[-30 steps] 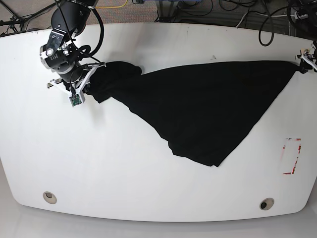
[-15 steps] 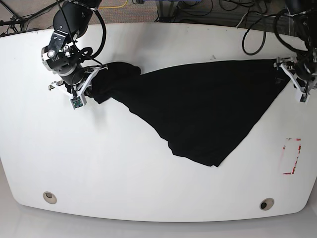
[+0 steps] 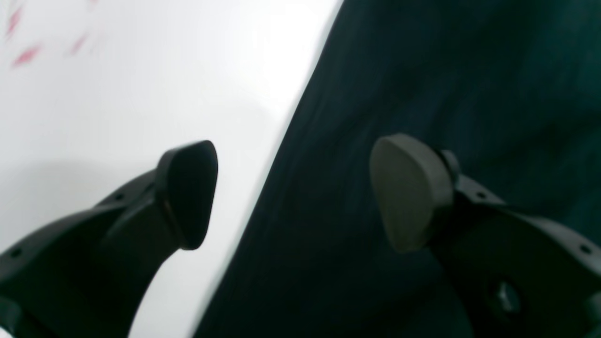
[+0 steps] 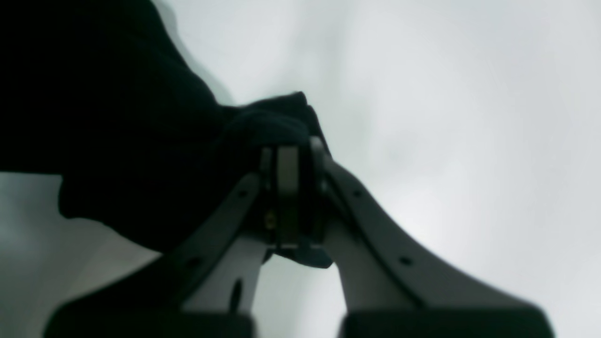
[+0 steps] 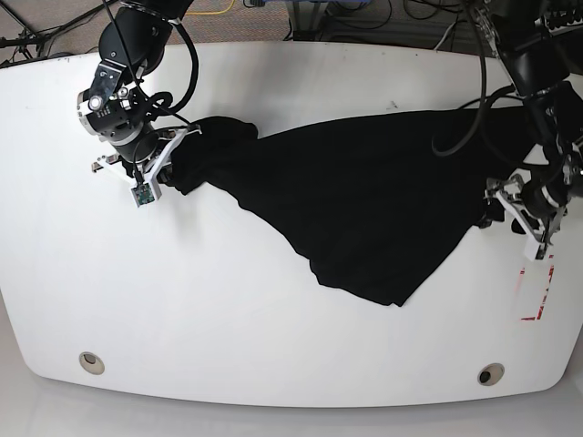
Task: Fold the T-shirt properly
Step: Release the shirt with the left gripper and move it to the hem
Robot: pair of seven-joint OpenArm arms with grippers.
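Lettering is unreadable; my right gripper [image 4: 293, 188] clamps the T-shirt [image 5: 364, 200], my left gripper [image 3: 293, 195] gapes wide, empty.

The left gripper [image 5: 506, 211], which a second ago was pinching the far corner of the T-shirt [image 5: 364, 200] at the table's [image 5: 273, 319] edge, is now standing with its jaws wide apart and is moving nearer along the cloth's slanting side edge. One of its fingers [image 3: 188, 192] is hanging over bare table, the other over black fabric. The released corner is now lying slack.
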